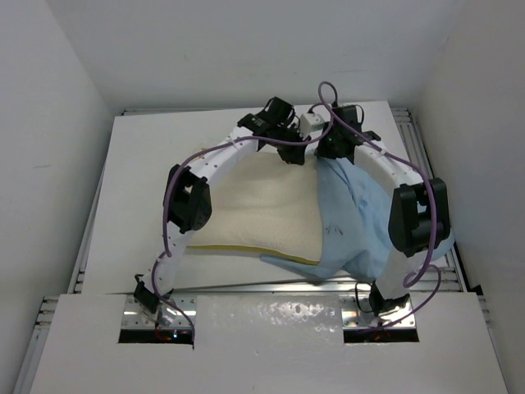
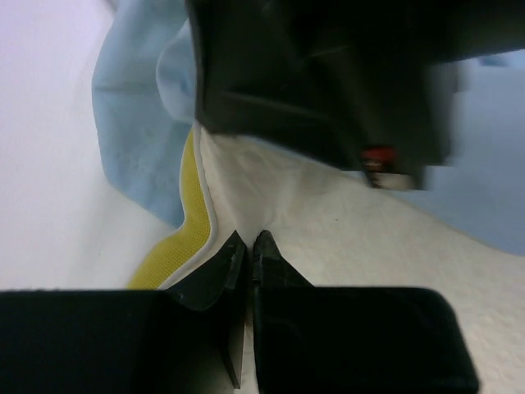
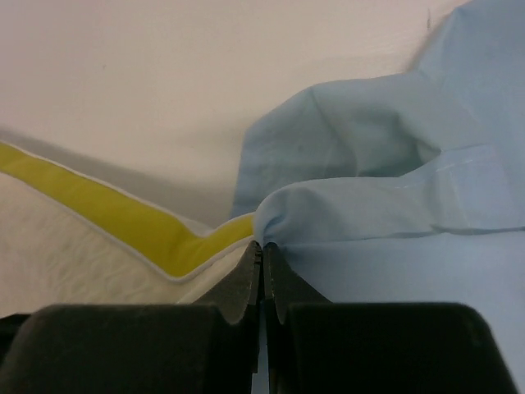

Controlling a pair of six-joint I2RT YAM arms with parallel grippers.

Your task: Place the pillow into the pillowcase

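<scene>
The cream pillow lies mid-table, its yellow edge band toward the near side. The light blue pillowcase covers its right end and spills to the right. My left gripper is at the pillow's far edge. In the left wrist view it is shut, pinching a pucker of the pillow's cream cover beside the yellow band. My right gripper is just to its right. In the right wrist view it is shut on a fold of the pillowcase, next to the pillow's corner.
The white table is boxed in by white walls at the back and both sides. Metal rails run along its near edge. Purple cables loop along both arms. The right arm's wrist hangs close beside the left gripper.
</scene>
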